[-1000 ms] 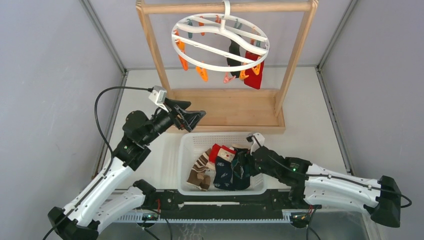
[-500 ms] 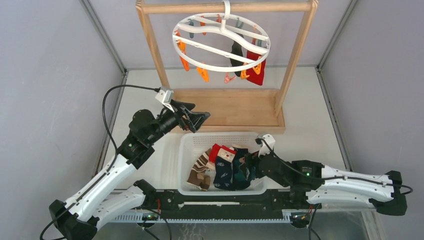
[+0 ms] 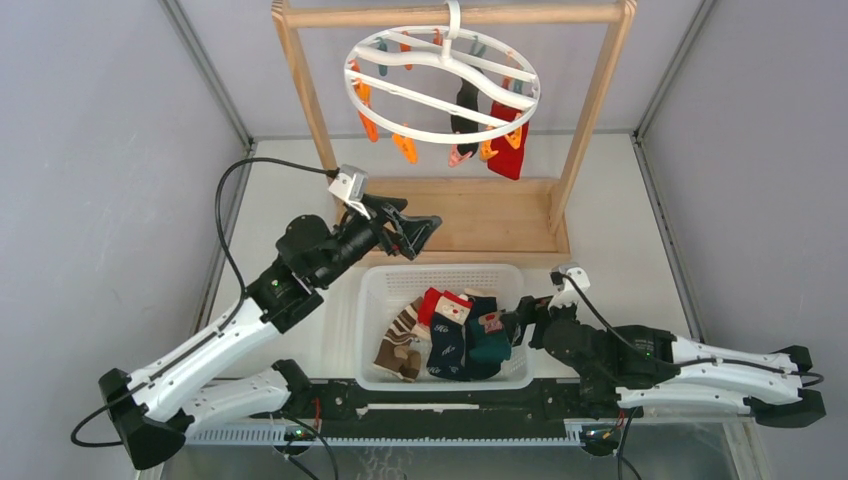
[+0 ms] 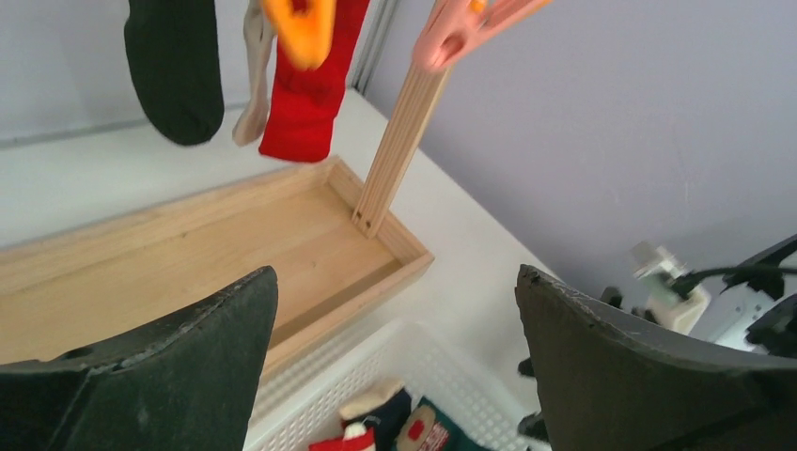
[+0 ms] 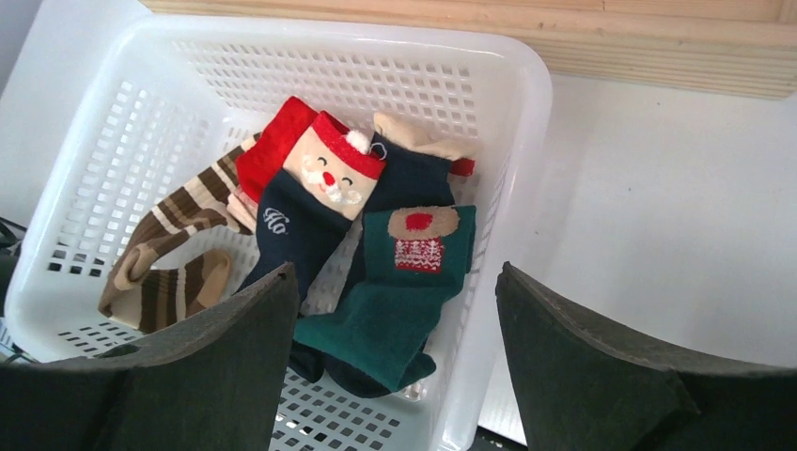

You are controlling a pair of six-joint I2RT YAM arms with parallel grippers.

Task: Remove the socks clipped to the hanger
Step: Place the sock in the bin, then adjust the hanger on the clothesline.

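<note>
Our left gripper (image 3: 420, 235), jaws spread wide and empty, has advanced toward the wooden rack (image 3: 460, 215). It sits below the hanger (image 3: 443, 85), where a black sock (image 3: 466, 105) and a red sock (image 3: 508, 150) hang clipped. Our right gripper (image 3: 515, 330), open and empty, has backed off the basket (image 3: 378, 290), leaving the green sock (image 3: 490, 340) inside.
</note>
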